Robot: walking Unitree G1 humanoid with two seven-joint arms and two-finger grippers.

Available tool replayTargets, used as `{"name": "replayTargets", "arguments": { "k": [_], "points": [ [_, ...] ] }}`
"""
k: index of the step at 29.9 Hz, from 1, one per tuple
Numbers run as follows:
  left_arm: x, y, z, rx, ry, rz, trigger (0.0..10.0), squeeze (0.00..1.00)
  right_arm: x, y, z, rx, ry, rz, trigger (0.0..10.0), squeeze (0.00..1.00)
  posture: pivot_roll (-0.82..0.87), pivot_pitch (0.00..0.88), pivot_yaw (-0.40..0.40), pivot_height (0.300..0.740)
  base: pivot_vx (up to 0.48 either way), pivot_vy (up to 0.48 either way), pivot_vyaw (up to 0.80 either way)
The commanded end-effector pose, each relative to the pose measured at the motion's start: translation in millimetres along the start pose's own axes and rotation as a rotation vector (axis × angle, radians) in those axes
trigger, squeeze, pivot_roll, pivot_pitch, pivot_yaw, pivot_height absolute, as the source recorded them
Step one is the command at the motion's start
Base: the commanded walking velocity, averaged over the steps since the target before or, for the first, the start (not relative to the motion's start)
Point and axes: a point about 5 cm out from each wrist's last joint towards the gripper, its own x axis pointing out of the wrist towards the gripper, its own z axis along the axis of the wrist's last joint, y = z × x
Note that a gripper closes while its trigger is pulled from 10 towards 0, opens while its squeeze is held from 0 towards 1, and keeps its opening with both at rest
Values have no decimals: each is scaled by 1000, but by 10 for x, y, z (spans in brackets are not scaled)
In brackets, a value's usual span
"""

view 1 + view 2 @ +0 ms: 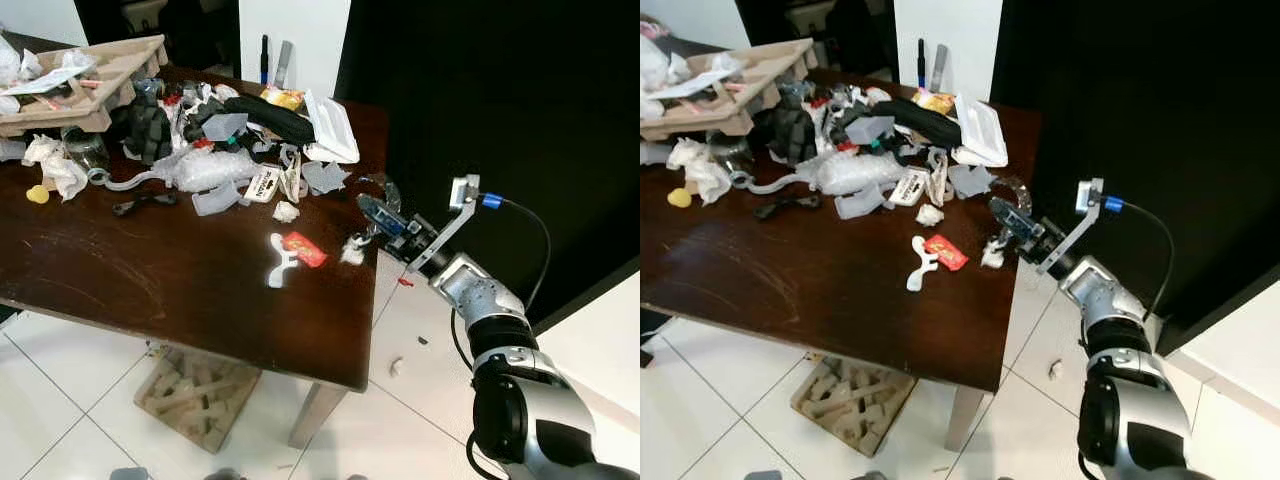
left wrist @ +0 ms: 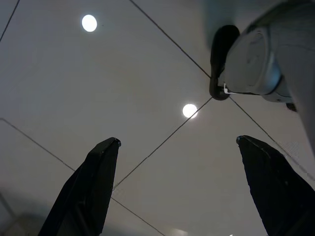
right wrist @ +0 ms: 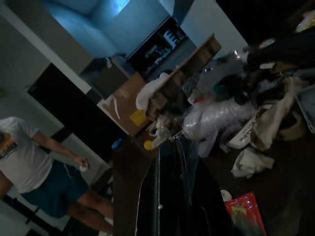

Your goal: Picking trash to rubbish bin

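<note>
Right wrist view: clear plastic scrap (image 3: 184, 162) lengthwise, seemingly, in right claw (image 3: 172, 196).

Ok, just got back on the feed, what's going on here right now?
The robot stands at the corner of the dark wooden table, which is strewn with trash. Its right hand is out over the table's right edge, fingers closed on a piece of clear plastic film. A red wrapper, a white plastic piece and a small white scrap lie on the table near it. The left hand hangs open over the tiled floor.
</note>
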Motion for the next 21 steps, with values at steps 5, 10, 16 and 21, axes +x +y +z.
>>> {"name": "replayTargets", "arguments": {
  "k": [5,10,16,21],
  "points": [
    [-45,302,16,-165,-46,129,10000,0,-12,-14,96,12,-87,-27,0,0,217,109,-83,740,0,0,0],
    [-69,444,88,-235,-93,193,10000,0,-3,11,96,15,-84,-7,0,0,217,109,-83,740,0,0,0],
    [-105,615,199,-297,-160,253,10000,0,51,-5,-67,-39,28,-49,0,0,226,114,-89,740,0,0,0],
    [-93,588,289,-281,-189,238,10000,0,125,0,-263,-126,159,-87,0,0,227,118,-84,740,0,0,0]
  ]
}}
